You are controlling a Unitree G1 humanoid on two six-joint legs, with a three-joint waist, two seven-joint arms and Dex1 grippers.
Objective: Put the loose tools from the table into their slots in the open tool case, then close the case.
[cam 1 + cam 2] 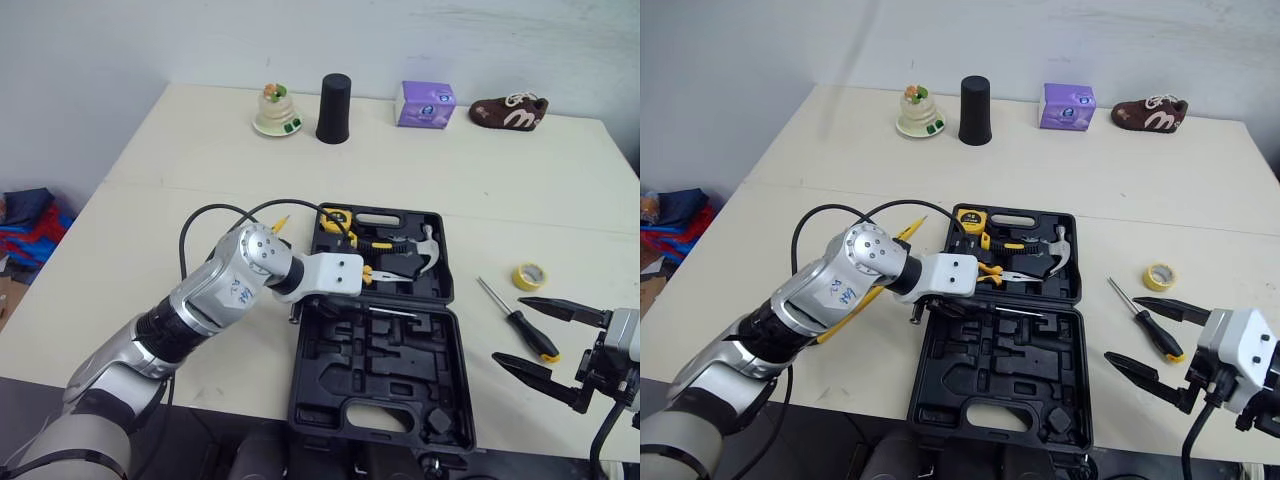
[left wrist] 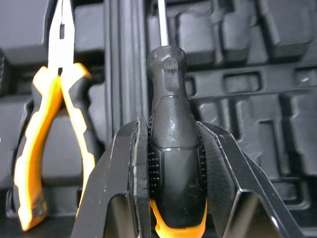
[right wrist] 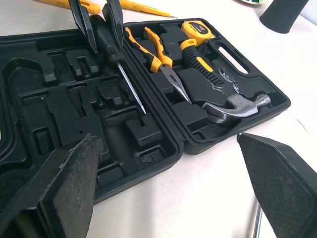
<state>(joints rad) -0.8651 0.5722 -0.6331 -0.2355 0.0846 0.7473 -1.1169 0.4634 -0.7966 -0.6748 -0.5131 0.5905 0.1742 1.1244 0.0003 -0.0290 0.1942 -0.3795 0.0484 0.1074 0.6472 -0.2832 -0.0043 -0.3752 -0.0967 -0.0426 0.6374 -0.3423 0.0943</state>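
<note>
Screwdriver (image 3: 111, 49) clamped in left claw (image 2: 171, 124), shaft pointing rightward across case (image 1: 330, 400); right claw (image 1: 510, 330) spread.

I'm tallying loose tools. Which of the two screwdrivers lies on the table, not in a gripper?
The screwdriver right of the tool case, beside the yellow tape roll. The other screwdriver is clamped in the left gripper over the case.

screwdriver (image 2: 174, 148) shaft tip, handle butt cut off by picture edge; pliers (image 2: 60, 82) nose likewise.
</note>
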